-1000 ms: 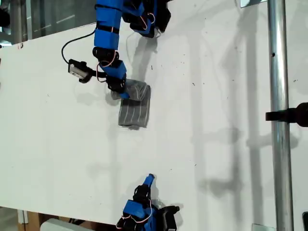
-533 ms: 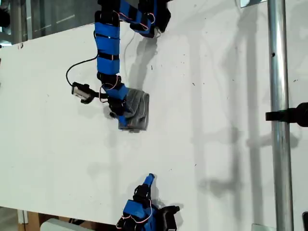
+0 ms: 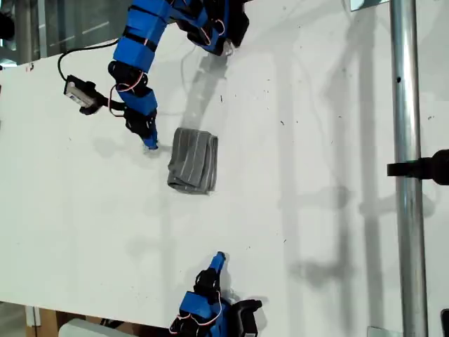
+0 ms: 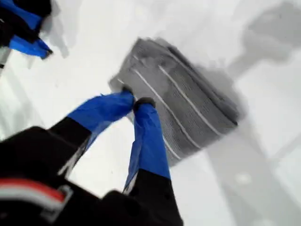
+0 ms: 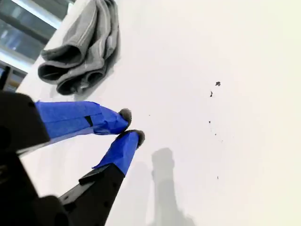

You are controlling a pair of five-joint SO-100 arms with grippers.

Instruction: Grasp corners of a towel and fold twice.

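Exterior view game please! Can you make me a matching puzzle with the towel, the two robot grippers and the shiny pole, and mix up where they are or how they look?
Things:
1. the towel
2. my first gripper
3. my second gripper
4. the metal pole

Places or looks:
A. near the exterior view's bottom edge, far from the towel
B. runs down the exterior view's right side
C. grey with thin white stripes, folded up
D. close beside the towel, on its exterior view's left

Right pairs: 1-C, 2-D, 3-A, 4-B.
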